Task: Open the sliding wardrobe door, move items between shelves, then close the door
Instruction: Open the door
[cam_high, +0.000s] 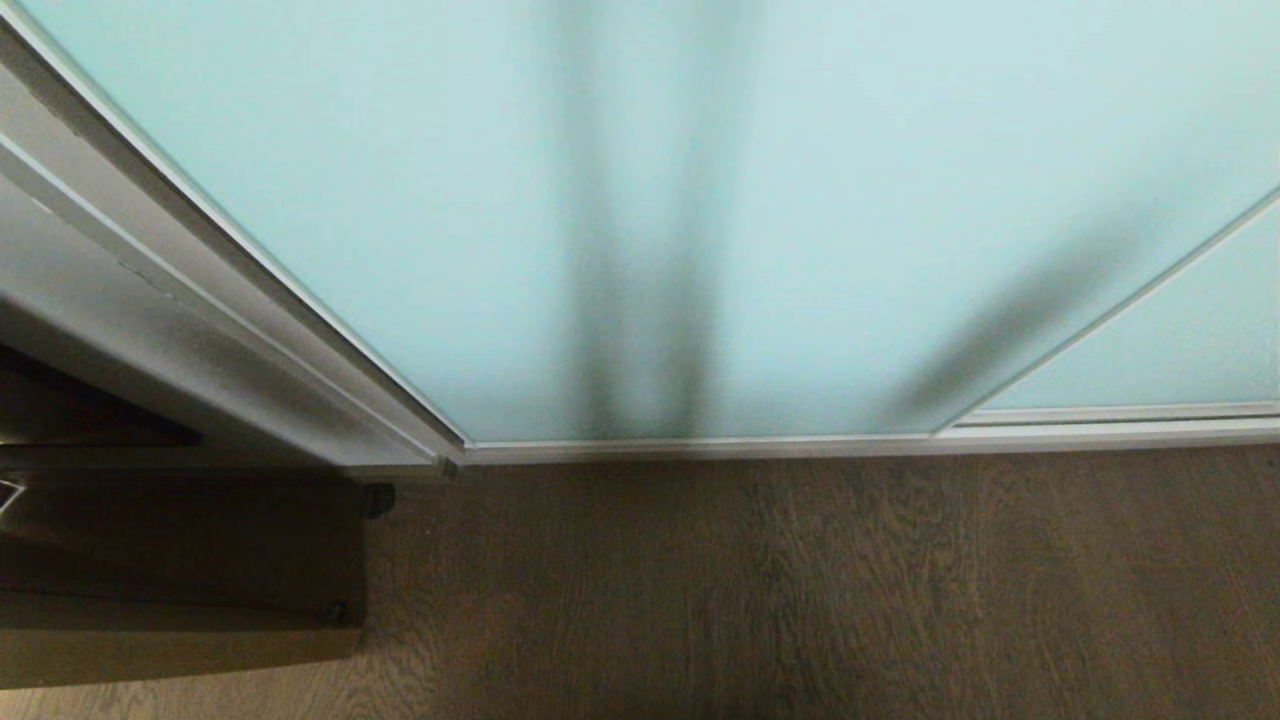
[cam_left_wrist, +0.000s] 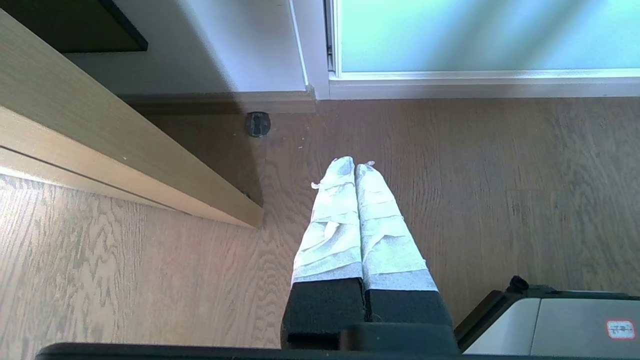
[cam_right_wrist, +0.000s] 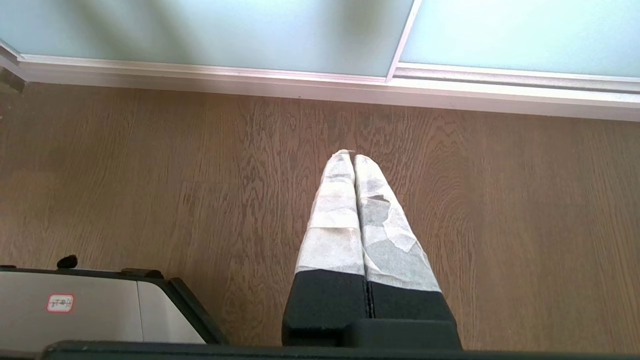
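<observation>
While the sliding wardrobe door (cam_high: 760, 220) fills most of the head view, it stands closed: a wide panel of frosted pale aqua glass, smooth and matte, edged by a thin silvery-white frame, with blurred dark vertical bands showing on the glass. Its bottom rail meets the floor (cam_high: 800, 580), brown wood-grain boards with a fine wavy pattern. A second frosted panel (cam_high: 1170, 350) overlaps at the right. To the left runs the plain off-white wardrobe side post (cam_high: 150, 290), and beside it a light wooden board (cam_left_wrist: 100, 145) slants across the floor, with a small round black fitting (cam_left_wrist: 257, 123) near the post's foot.

No shelf or folded item can be seen; the glass hides whatever lies behind it.

The left claw (cam_left_wrist: 355, 165) hangs above bare floor, its two long fingers wrapped in crinkled white tape over black bases, pressed together along their whole length and holding nothing. The right claw (cam_right_wrist: 354, 156) hangs the same way in front of the door's bottom rail, taped fingers pressed tight together, empty, touching nothing. A corner of the robot's grey, dark-rimmed base (cam_right_wrist: 100, 305) shows beside each.
</observation>
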